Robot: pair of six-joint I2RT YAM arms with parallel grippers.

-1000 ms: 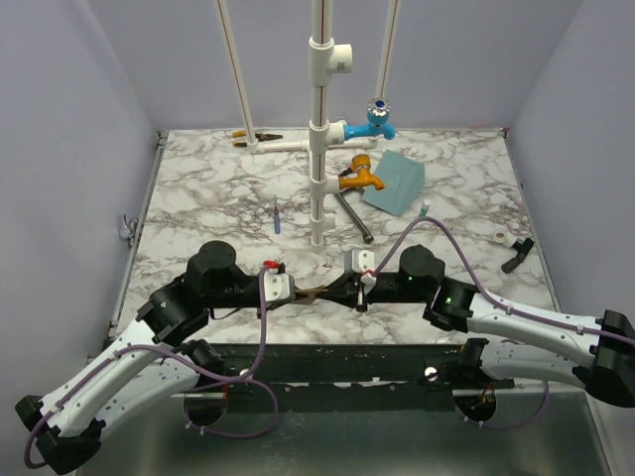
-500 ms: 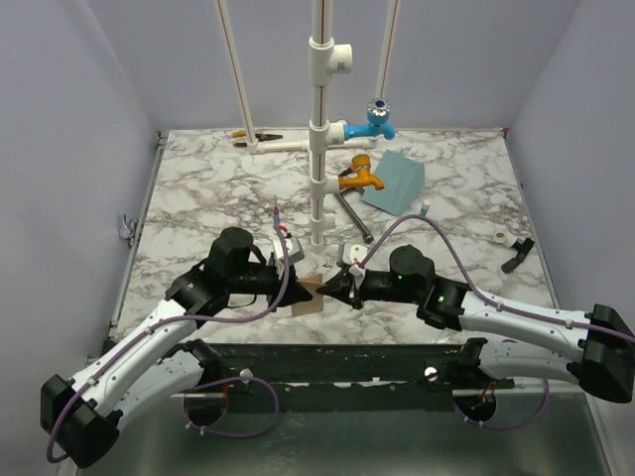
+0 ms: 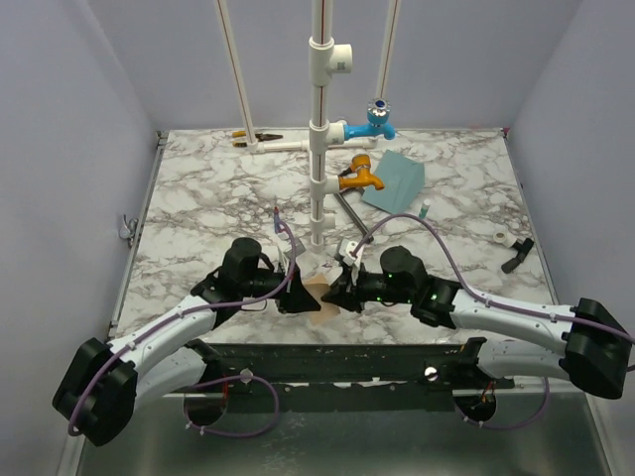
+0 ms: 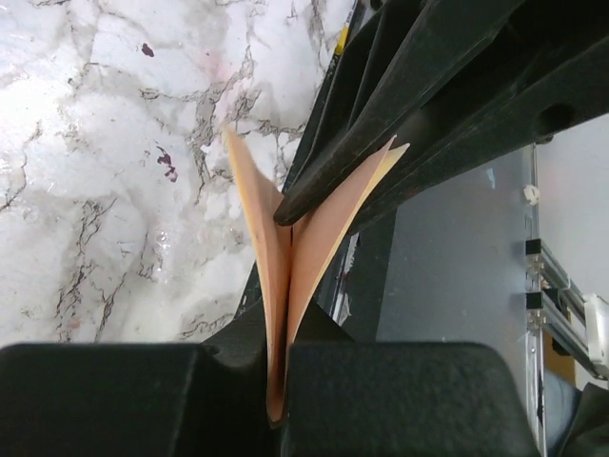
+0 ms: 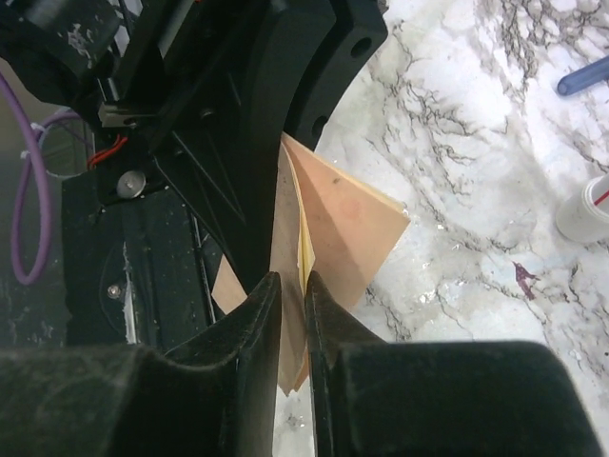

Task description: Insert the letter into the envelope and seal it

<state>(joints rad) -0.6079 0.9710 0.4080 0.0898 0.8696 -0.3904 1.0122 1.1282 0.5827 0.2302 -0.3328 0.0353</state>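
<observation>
Two robot arms meet at the near edge of the desk (image 3: 198, 198). Between them they hold up the letter (image 3: 320, 297), a tan sheet. It is bent in two, and its two halves spread apart like a V.

The left claw (image 3: 303, 297) is pressed tight on the fold, so it is pinching the letter. The right claw (image 3: 335, 295) has one finger on each side of the letter's edge. Its fingers are close together, but I cannot tell if they squeeze the paper or just sit beside it.

The envelope (image 3: 394, 183) lies flat on the far right part of the desk, near the white pipes and the orange tap. It is well apart from the letter, and no claw is touching it. I cannot tell if its flap is open.

So I think the job is only at the start. The letter is picked up, and that is all. It must be carried to the envelope, slid inside, and then the flap must be pressed down to seal it.
</observation>
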